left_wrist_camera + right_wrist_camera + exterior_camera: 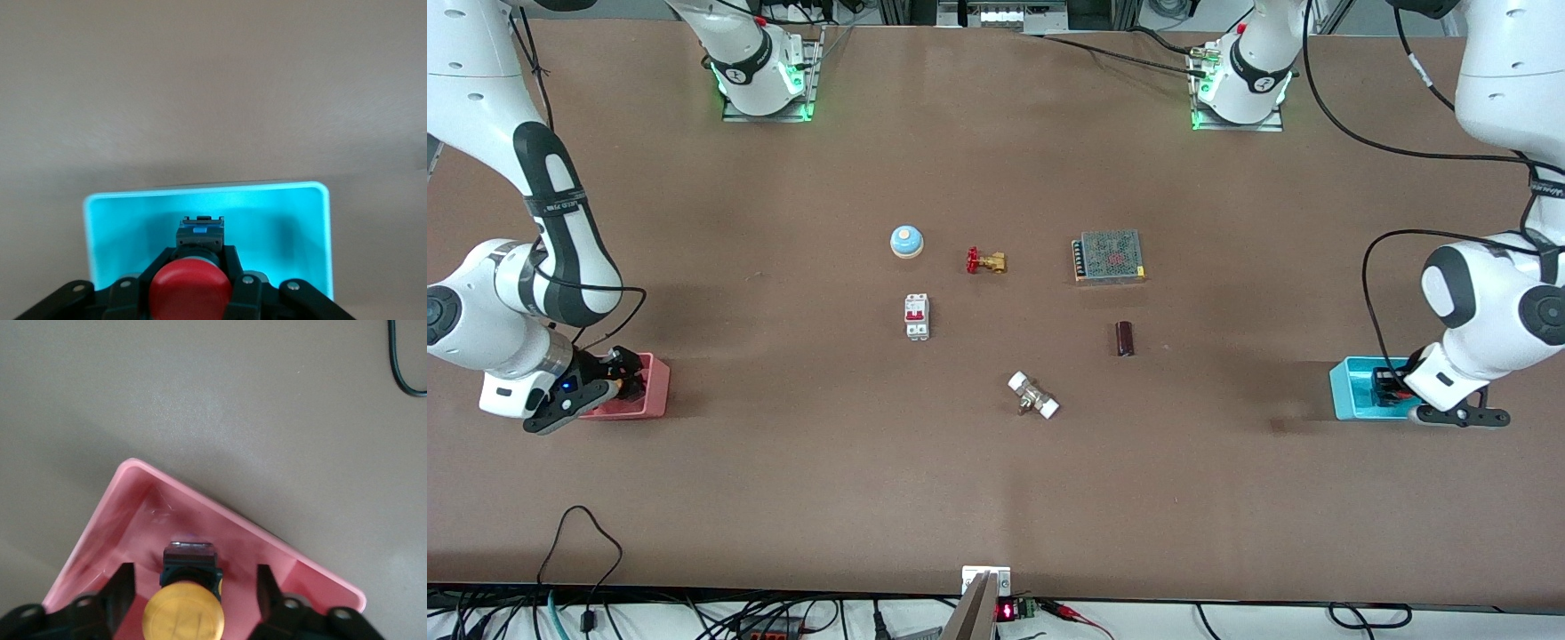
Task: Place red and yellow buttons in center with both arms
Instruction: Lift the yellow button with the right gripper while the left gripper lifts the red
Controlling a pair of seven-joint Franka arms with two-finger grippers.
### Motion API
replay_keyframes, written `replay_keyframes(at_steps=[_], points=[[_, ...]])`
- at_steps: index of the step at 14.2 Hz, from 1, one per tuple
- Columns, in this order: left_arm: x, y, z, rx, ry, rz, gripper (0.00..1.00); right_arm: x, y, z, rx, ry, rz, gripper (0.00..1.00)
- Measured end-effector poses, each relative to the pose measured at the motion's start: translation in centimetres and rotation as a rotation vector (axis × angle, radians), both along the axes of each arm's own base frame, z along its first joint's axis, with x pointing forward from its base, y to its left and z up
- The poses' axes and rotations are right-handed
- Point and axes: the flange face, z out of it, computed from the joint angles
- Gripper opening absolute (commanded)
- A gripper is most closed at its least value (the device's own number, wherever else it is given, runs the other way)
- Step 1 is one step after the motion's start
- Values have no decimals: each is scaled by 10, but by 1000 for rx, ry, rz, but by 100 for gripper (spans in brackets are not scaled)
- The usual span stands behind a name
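Note:
The red button (190, 290) stands in the cyan tray (280, 220) at the left arm's end of the table. My left gripper (197, 257) is down in that tray (1352, 391), its fingers shut against the button's black body. The yellow button (185, 617) stands in the pink tray (220, 513) at the right arm's end. My right gripper (195, 577) is down in that tray (654, 391), open, with a finger on each side of the button and a gap to each. The brown table centre (1014, 329) holds neither button.
Around the centre lie a blue dome, a brass valve with a red handle (985, 261), a white circuit breaker (917, 316), a mesh-topped power supply (1109, 257), a dark cylinder (1125, 339) and a white-ended fitting (1033, 396).

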Motion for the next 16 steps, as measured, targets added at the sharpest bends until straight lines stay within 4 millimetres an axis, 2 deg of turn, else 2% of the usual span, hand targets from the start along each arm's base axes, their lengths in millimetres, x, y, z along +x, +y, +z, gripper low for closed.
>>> replay_keyframes(at_steps=[2,4,5,6,7,10,11,14,16], points=[[5,-7,49,-13,45,-6,27,0,0,0,0,0,3,56],[8,-26,93,-29,111,-23,26,0,0,0,0,0,3,41],[7,-44,104,-37,156,-32,24,0,0,0,0,0,4,38],[4,-66,106,-42,202,-41,15,0,0,0,0,0,4,35],[0,-89,101,-48,258,-60,9,0,0,0,0,1,4,33],[-10,-162,69,-51,398,-137,8,0,-1,0,0,1,5,31],[-10,-175,58,-48,414,-148,8,0,0,0,0,1,5,30],[-13,-195,23,-37,451,-133,8,2,0,8,-1,-3,5,30],[-18,-215,-4,-27,439,-92,9,3,0,37,1,12,3,29]])
